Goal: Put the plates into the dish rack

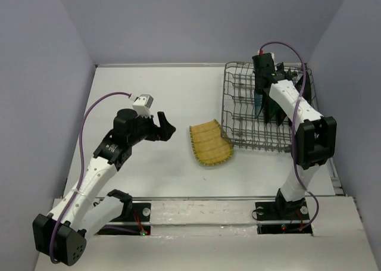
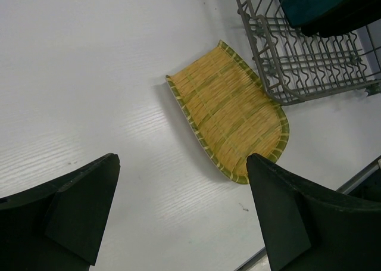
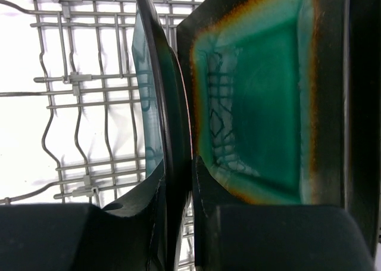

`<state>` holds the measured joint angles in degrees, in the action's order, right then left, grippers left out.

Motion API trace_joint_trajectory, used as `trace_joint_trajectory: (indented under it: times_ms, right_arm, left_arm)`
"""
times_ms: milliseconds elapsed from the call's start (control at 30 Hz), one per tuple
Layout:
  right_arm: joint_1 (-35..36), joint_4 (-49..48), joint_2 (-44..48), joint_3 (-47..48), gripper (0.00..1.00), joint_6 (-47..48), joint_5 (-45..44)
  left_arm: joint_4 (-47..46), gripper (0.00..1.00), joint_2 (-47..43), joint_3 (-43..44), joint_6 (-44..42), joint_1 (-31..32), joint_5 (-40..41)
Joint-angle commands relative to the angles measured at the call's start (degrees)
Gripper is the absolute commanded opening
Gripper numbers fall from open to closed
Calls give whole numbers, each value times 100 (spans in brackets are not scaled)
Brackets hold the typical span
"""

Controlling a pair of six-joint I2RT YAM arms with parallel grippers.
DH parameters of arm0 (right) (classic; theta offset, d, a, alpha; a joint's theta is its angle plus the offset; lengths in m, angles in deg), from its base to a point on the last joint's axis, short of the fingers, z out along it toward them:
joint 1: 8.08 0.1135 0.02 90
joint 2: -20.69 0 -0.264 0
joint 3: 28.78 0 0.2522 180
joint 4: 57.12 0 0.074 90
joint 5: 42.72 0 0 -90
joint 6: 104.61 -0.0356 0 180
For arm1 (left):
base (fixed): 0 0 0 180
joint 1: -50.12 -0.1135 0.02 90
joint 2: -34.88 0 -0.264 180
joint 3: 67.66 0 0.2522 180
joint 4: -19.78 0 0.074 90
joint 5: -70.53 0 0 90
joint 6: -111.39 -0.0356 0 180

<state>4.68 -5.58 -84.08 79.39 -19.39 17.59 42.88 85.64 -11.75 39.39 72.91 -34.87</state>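
Observation:
The yellow ribbed plate (image 1: 209,142) lies on the table with its right edge against the front left corner of the grey wire dish rack (image 1: 238,92). It also shows in the left wrist view (image 2: 229,107), with the rack (image 2: 286,74) beside it. My left gripper (image 1: 166,127) (image 2: 181,158) is open and empty, above the table left of this plate. My right gripper (image 1: 262,107) (image 3: 177,164) reaches down into the rack (image 3: 71,80), shut on a plate seen edge-on (image 3: 169,104), dark-edged with a teal face. A dark-rimmed teal plate (image 3: 262,98) stands upright just right of it.
Other dark plates (image 1: 275,113) stand in the rack's right half, also seen as dark shapes in the left wrist view (image 2: 321,9). White walls close in the table on the left, the back and the right. A metal rail (image 1: 196,198) runs along the near edge.

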Motion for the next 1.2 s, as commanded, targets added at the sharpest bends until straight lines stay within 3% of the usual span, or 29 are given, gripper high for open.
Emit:
trace_joint_trajectory:
  times_ms: [0, 367, 400, 500, 533, 567, 633, 833, 900, 1000, 1167]
  right_arm:
    - [-27, -271, 527, -107, 7, -129, -177]
    - [-27, -517, 537, -634, 8, -322, 51]
    - [-27, -552, 537, -704, 19, -340, 34]
    - [-27, -692, 633, -792, 39, -392, -45]
    - [-27, -719, 677, -801, 57, -393, -63]
    - [-27, -737, 764, -801, 69, -401, -72]
    - [-27, -754, 861, -793, 76, -410, -54]
    - [-27, -1017, 1554, -1143, 84, -542, 288]
    - [-27, -1167, 1775, -1302, 85, -586, 429]
    - [86, -1439, 2362, -1512, 87, -700, 535]
    - [297, -2202, 3381, -2259, 89, -1033, 1209]
  left_arm:
    - [-99, 99, -102, 250, -60, 7, 28]
    - [-126, 99, 4, 206, 19, 7, -86]
    - [-143, 99, 21, 206, 37, 7, -138]
    - [-222, 99, 135, 162, 151, 7, -322]
    - [-240, 99, 170, 153, 203, 7, -402]
    - [-440, 99, 197, 118, 378, 15, -611]
    - [-661, 99, 153, -31, 581, 24, -780]
    - [-890, 99, 337, -277, 1064, 374, -430]
    - [-1249, 95, 469, -383, 1249, 586, -175]
    - [-1697, 85, 1126, -602, 1566, 1200, 237]
    - [-2120, 84, 2066, -524, 1698, 1518, 862]
